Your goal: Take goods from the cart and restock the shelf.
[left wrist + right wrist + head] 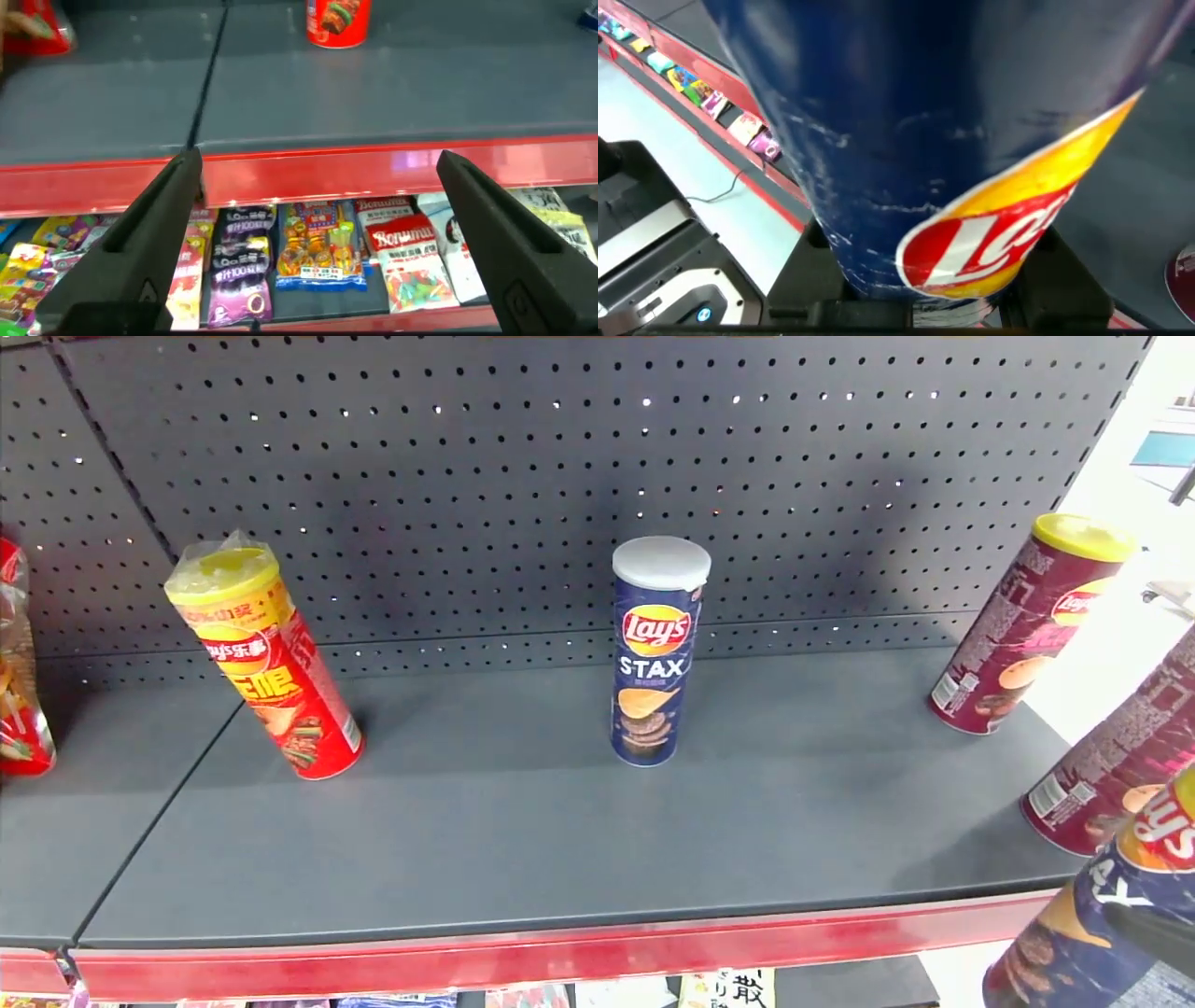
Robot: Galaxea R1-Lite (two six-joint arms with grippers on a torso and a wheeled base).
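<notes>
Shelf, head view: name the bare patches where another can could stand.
Bare: between the red can and the standing blue can; between that and the rear maroon can; the front strip of the shelf. Crowded: the right end, near the front maroon can.

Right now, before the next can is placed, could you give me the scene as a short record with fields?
Shelf: grey, red front edge
Left: red chip can, upright
Centre: blue chip can, upright
Right: maroon chip can at back; second maroon chip can nearer the front
Right pincer: shut on held blue chip can, by the shelf's right front corner
Left pincer: open, empty, facing the red edge
Below: candy packets
</notes>
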